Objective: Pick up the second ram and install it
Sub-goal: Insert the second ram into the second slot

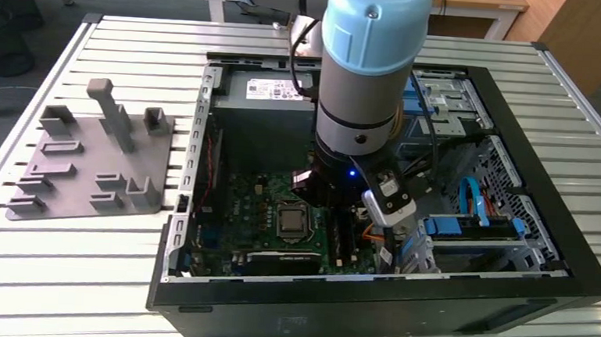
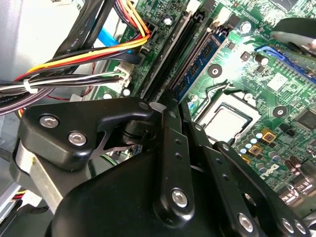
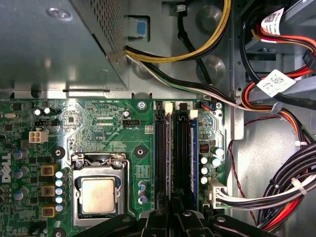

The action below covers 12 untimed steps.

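Exterior view, left to right. A grey plastic tray (image 1: 87, 167) with upright posts lies on the slatted bench (image 1: 53, 279), just left of the open computer case (image 1: 376, 298). Inside the case, the green motherboard (image 1: 256, 213) carries the processor socket (image 1: 292, 223), with the memory slots (image 1: 340, 237) to its right. The arm (image 1: 367, 71) reaches down into the case, and its hand (image 1: 342, 198) hangs low over the slots. Right of the arm sit the drive bays and blue cables (image 1: 475, 218).

In the first wrist view, the slots (image 3: 170, 153) run as parallel black channels beside the socket (image 3: 98, 195). One blue-edged memory stick (image 3: 194, 158) stands seated in the outermost slot, nearest the cable bundle (image 3: 291, 192). In the second wrist view another stick, nearer the socket, shows as a blue strip beyond the hand's black linkage (image 2: 168, 163).

The hand is closed, but whether it carries the second ram cannot be told.
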Tool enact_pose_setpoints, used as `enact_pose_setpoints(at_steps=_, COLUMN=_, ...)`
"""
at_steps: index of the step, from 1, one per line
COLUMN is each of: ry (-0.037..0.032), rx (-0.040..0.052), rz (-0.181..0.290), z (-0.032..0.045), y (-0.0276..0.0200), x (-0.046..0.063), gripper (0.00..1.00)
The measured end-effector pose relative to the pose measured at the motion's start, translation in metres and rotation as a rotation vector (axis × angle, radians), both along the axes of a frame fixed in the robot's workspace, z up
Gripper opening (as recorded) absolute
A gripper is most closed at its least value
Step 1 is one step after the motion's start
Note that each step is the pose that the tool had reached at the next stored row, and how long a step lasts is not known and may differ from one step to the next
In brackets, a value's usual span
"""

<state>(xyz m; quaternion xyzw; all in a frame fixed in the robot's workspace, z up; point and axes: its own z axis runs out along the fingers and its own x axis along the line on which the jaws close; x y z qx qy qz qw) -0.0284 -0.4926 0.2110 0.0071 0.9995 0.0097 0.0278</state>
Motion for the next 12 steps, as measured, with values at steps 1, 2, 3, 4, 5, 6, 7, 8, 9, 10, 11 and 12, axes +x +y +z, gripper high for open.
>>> enact_pose_setpoints(at_steps=1, ry=0.0, rx=0.0, rz=0.0, z=0.0, y=0.0, x=0.0, gripper=0.14)
enact_pose_setpoints(at_steps=2, ry=0.0, rx=0.0, rz=0.0, z=0.0, y=0.0, x=0.0, gripper=0.14)
enact_pose_setpoints(at_steps=3, ry=0.0, rx=0.0, rz=0.0, z=0.0, y=0.0, x=0.0, gripper=0.14)
enact_pose_setpoints(at_steps=4, ry=0.0, rx=0.0, rz=0.0, z=0.0, y=0.0, x=0.0, gripper=0.14)
enact_pose_setpoints(at_steps=5, ry=0.0, rx=0.0, rz=0.001, z=0.0, y=0.0, x=0.0, gripper=0.14)
enact_pose_setpoints(at_steps=6, ry=0.0, rx=0.0, rz=0.002, z=0.0, y=0.0, x=0.0, gripper=0.14)
enact_pose_setpoints(at_steps=7, ry=-0.0001, rx=0.0, rz=0.003, z=0.0, y=0.0, x=0.0, gripper=0.14)
enact_pose_setpoints(at_steps=8, ry=0.0, rx=0.0, rz=0.004, z=0.0, y=0.0, x=0.0, gripper=0.14)
enact_pose_setpoints(at_steps=9, ry=0.0, rx=0.0, rz=0.006, z=0.0, y=0.0, x=0.0001, gripper=0.14)
enact_pose_setpoints(at_steps=10, ry=0.0, rx=0.0, rz=0.009, z=0.0, y=0.0, x=0.0002, gripper=0.14)
enact_pose_setpoints(at_steps=11, ry=0.0, rx=0.0, rz=0.011, z=0.0, y=0.0, x=0.0003, gripper=0.14)
enact_pose_setpoints(at_steps=12, ry=0.0, rx=-0.0001, rz=0.012, z=-0.0001, y=0.0, x=0.0004, gripper=0.14)
